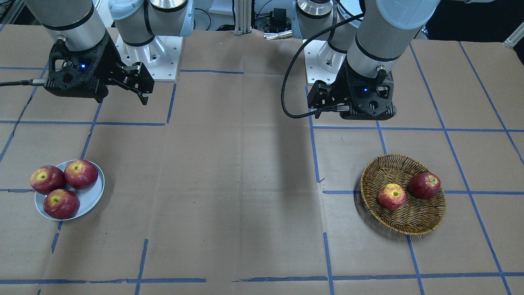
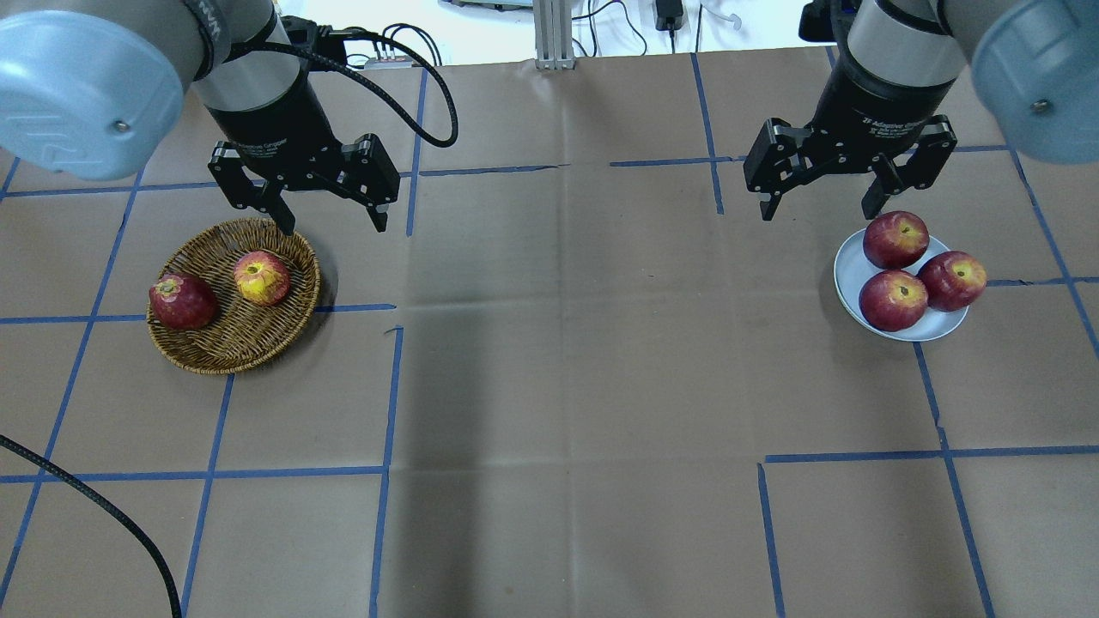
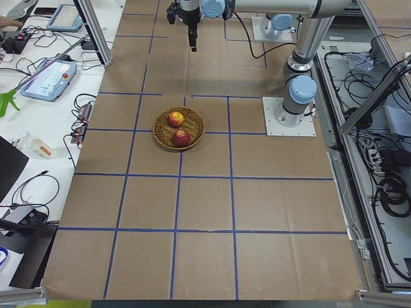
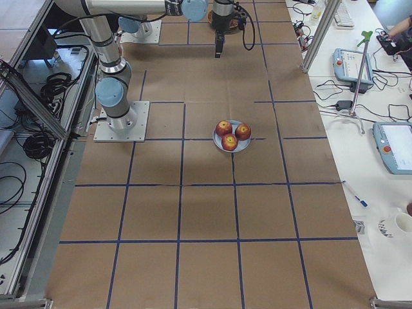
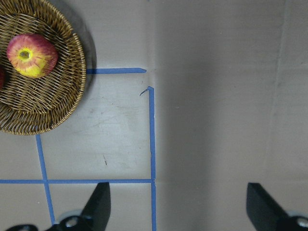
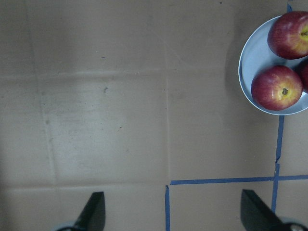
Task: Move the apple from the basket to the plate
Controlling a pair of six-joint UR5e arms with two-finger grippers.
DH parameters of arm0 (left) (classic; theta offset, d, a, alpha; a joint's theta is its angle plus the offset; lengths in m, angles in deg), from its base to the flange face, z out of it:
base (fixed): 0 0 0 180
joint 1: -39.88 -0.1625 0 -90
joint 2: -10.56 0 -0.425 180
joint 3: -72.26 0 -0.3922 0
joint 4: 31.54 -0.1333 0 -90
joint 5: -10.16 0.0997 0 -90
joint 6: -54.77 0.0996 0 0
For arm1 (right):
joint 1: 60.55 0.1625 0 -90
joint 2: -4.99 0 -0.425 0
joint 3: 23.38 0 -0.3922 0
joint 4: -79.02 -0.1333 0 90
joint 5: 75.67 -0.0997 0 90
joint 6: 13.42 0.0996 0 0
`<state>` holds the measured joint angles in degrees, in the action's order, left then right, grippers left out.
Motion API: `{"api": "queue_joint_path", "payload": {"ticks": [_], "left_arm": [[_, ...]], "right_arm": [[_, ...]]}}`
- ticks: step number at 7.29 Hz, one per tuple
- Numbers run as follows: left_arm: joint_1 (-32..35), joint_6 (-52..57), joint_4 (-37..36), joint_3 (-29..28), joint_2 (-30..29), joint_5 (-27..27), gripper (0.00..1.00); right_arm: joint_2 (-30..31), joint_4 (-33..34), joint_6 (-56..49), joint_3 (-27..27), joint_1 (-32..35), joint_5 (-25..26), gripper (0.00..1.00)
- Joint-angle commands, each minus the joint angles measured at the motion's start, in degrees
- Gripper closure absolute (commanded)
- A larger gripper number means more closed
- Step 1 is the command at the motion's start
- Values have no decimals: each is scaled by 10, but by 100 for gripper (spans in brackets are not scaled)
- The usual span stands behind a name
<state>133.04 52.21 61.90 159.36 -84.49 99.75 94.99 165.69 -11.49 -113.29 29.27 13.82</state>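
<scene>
The apple (image 2: 261,278) with yellow-streaked skin lies in the round wicker basket (image 2: 249,336), beside a darker red apple (image 2: 182,301). It also shows in the front view (image 1: 391,196) and the left wrist view (image 5: 32,55). My left gripper (image 2: 333,225) is open and empty, hovering off the basket's near right rim. The pale grey-blue plate (image 2: 850,273) holds three dark red apples (image 2: 895,299). My right gripper (image 2: 817,213) is open and empty, hovering off the plate's near left edge.
The table is covered in brown paper with a grid of blue tape lines (image 2: 391,390). The two arm bases (image 1: 149,53) stand at the robot's edge. A black cable (image 2: 86,502) crosses the near left corner.
</scene>
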Motion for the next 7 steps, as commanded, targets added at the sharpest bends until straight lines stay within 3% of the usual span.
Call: {"api": "queue_joint_path", "payload": {"ticks": [1,3,7], "left_arm": [[-2,1,1,-3,-1,1,1],[-4,4,3,-3,-3,1,1],[-43,261,-57,11,-48,1,1]], "right_arm": [[0,0,0,0,0,0,0],[0,0,0,0,0,0,0],[0,0,0,0,0,0,0]]}}
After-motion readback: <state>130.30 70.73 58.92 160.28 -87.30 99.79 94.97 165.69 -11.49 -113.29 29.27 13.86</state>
